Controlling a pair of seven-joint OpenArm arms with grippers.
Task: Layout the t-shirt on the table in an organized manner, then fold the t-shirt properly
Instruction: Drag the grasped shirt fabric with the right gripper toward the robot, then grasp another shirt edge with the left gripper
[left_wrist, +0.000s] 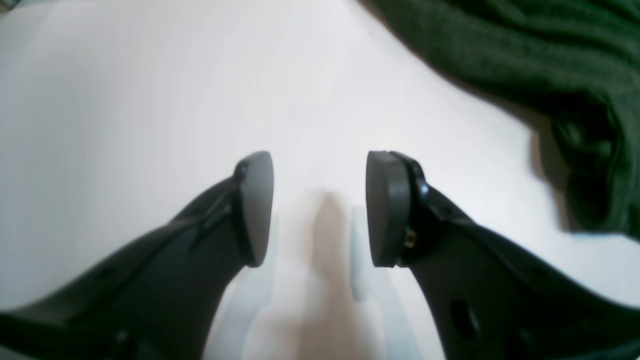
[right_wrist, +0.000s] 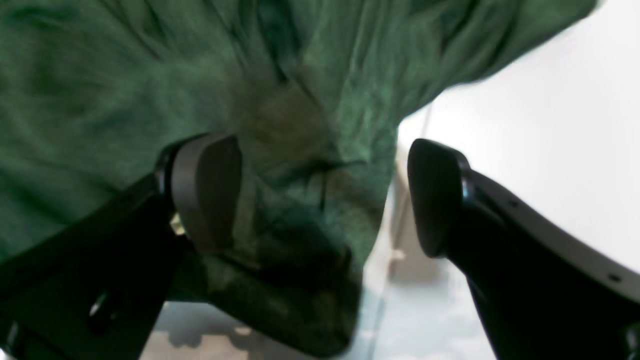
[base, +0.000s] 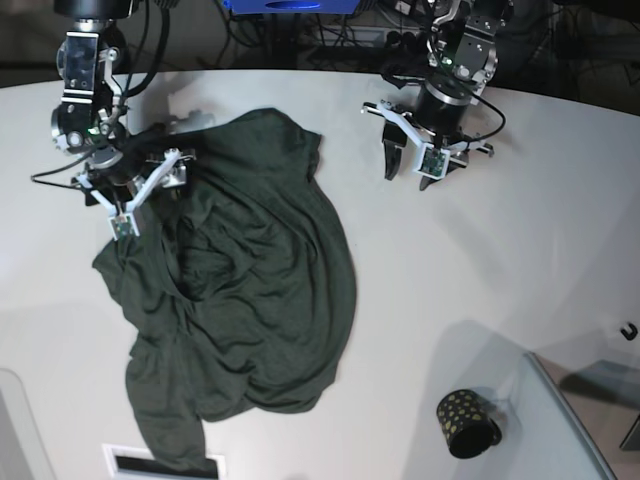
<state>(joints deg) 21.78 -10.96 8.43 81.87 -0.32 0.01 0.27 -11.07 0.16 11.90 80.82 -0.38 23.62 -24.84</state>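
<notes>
From the base view I see the dark green t-shirt (base: 250, 290) lying crumpled on the white surface (base: 500, 270). Its long axis runs from the far side, near the right claw (base: 150, 190), toward the near edge, where a narrow end trails beside a dark slot. The right claw sits at the shirt's far corner with its jaws spread wide; in the right wrist view bunched fabric lies between the fingers (right_wrist: 205, 190), gripped by neither. The left claw (base: 412, 168) hovers over bare surface, well apart from the shirt, jaws partly open and holding nothing. A small black cup (base: 465, 424) with gold dots stands near the front edge.
</notes>
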